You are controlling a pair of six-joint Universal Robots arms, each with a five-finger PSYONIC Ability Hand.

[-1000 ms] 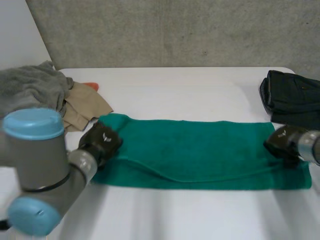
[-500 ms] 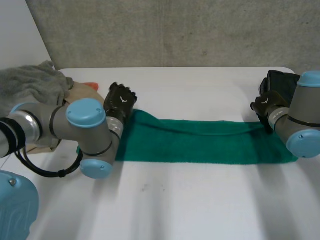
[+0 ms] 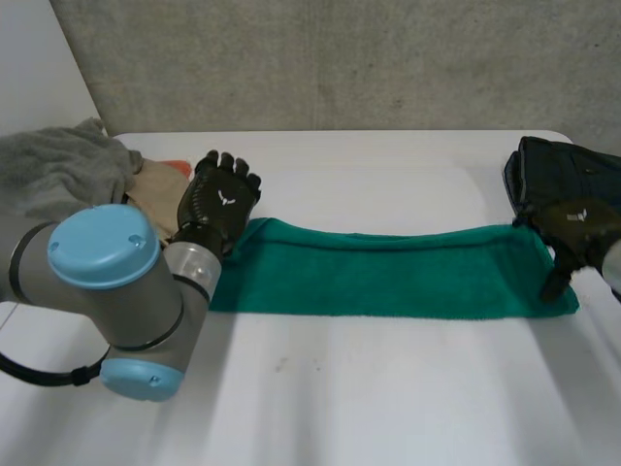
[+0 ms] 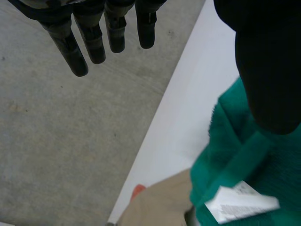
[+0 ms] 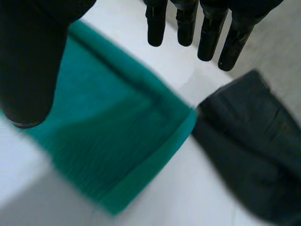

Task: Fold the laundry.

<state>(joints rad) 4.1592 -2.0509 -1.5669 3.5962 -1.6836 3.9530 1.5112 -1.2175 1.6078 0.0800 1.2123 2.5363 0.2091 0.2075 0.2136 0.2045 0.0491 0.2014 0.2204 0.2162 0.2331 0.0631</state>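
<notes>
the green towel (image 3: 388,272) lies as a long folded strip across the white table (image 3: 388,388), the left hand (image 3: 218,199) and right hand (image 3: 572,228) over its ends, fingers straight, holding nothing. the next fold likely needs matched corners (smoothed first). its white tag (image 4: 240,202) carries unreadable print.

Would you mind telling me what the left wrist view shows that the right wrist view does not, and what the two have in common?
Particular to the left wrist view: the left hand, fingers straight and holding nothing, a white label on the end of the green towel, and a tan cloth beside that end. Particular to the right wrist view: the right hand, open too, above a towel corner, and a dark garment beside that corner. Shared by both: the green towel and the white table.
</notes>
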